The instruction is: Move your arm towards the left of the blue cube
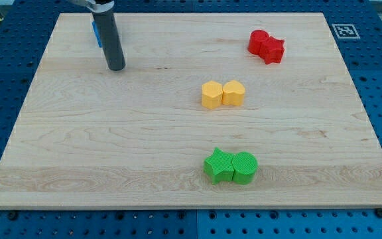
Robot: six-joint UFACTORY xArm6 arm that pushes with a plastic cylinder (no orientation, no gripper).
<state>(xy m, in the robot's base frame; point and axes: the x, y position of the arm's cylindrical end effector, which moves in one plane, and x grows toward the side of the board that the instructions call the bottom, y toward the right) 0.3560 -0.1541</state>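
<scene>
Blue cube (96,33) is sitting near the surface's (111,146) top-left corner, mostly hidden behind the rod; only a sliver is showing on the rod's left edge, so shape is probably a cube. My tip (115,68) is resting just below and slightly right of it. Approach step looks incomplete: next move calls for skirting round to the cube's left side without nudging it. Rod is leaning slightly, top toward the view's left. No hand fitted, nothing grasped.
</scene>
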